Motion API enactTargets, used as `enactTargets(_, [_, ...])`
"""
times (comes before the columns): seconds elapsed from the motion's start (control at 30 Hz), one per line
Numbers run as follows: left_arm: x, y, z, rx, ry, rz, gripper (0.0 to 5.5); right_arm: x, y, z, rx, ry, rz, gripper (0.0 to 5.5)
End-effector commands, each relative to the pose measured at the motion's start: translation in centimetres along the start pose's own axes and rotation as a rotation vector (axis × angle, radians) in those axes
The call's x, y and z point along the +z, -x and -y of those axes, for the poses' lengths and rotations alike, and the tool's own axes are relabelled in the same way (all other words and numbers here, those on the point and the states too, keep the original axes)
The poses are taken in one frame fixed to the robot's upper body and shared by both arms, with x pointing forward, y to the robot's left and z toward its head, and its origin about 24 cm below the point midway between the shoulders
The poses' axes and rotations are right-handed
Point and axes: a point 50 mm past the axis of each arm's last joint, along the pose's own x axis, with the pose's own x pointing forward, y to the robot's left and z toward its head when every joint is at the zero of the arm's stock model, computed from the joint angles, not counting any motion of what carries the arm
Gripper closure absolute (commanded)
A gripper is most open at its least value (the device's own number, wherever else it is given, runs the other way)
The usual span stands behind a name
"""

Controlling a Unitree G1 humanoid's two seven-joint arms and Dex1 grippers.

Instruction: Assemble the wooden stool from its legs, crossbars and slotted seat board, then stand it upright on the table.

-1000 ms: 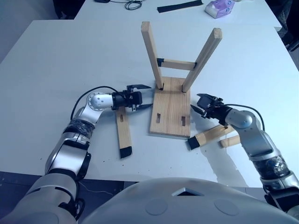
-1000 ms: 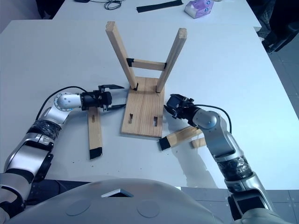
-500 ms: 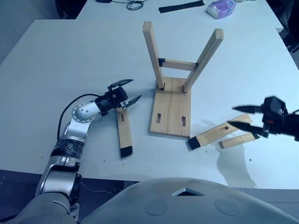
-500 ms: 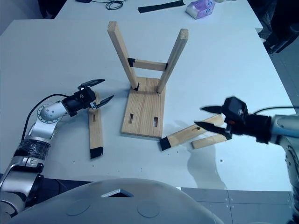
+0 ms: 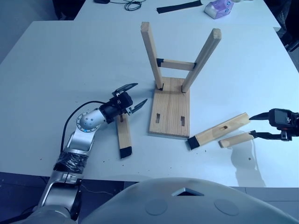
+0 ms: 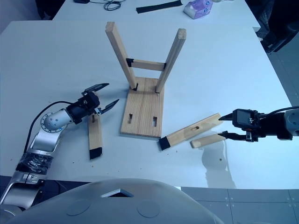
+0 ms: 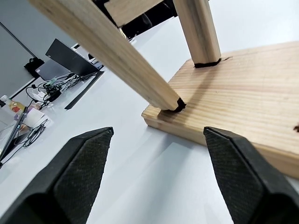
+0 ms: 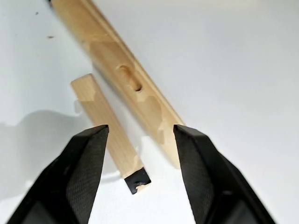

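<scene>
The slotted seat board (image 5: 170, 108) lies flat at mid-table. Two legs (image 5: 152, 53) (image 5: 201, 58) stand in its far end, joined by a crossbar (image 5: 179, 64). A loose leg (image 5: 123, 134) lies left of the board. My left gripper (image 5: 140, 93) hovers open above that leg's far end, pointing at the board (image 7: 243, 88). Another loose leg (image 5: 218, 130) and a short crossbar (image 5: 237, 139) lie right of the board. My right gripper (image 5: 252, 126) stands open just right of them, its fingers (image 8: 88, 154) straddling the crossbar's (image 8: 105, 126) black-tipped end, not touching it.
A second table stands at the back with a tissue pack (image 5: 218, 8), a black strip (image 5: 180, 6) and cables (image 5: 133, 3). Bare tabletop lies left of the stool parts and along the right side. The table's front edge runs close below the loose pieces.
Both grippers have drawn back from the seat board's sides. The right one swung out to the right of the loose leg and crossbar. The left one backed off to above the left loose leg.
</scene>
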Motion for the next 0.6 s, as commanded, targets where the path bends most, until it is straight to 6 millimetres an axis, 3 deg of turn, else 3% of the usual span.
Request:
enactTargets(0.03, [0.3, -0.1, 0.2, -0.010, 0.013, 0.004, 1.90, 0.4, 0.7, 0.8, 0.060, 0.063, -0.054, 2.93])
enactTargets(0.6, [0.9, -0.8, 0.8, -0.035, 0.023, 0.023, 1.90, 0.1, -3.3, 0.2, 0.185, 0.238, -0.137, 2.93])
